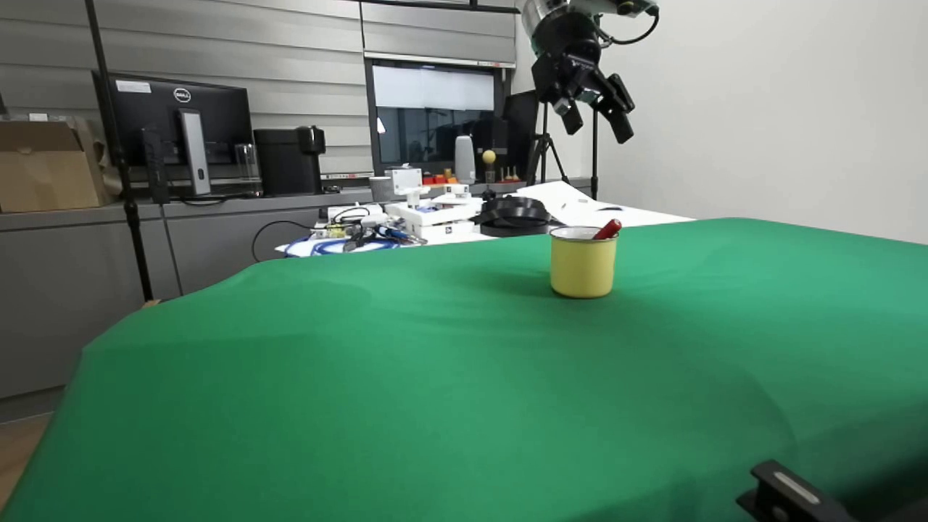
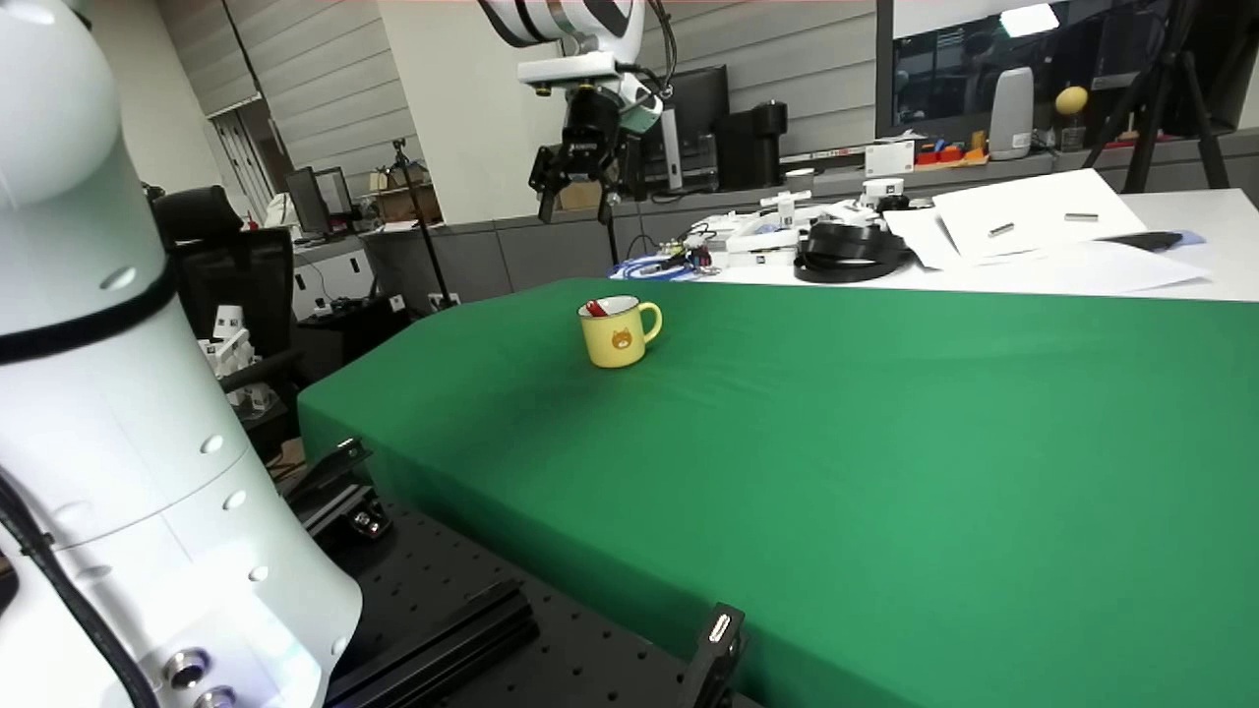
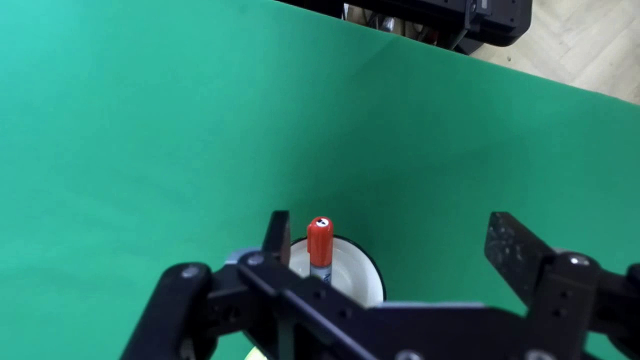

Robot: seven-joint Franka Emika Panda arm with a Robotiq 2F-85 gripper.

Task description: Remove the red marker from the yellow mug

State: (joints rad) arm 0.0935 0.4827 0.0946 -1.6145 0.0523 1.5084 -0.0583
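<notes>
Yellow mug (image 1: pixel 582 267): props slimmer red marker (image 3: pixel 320 247) aslant, top exposed
Gripper (image 1: pixel 598 129): spread wide above, empty, presumably to straddle red marker

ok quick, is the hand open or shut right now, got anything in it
Hand: open, jaws wide apart, holding nothing; the red marker is in the yellow mug.
</notes>
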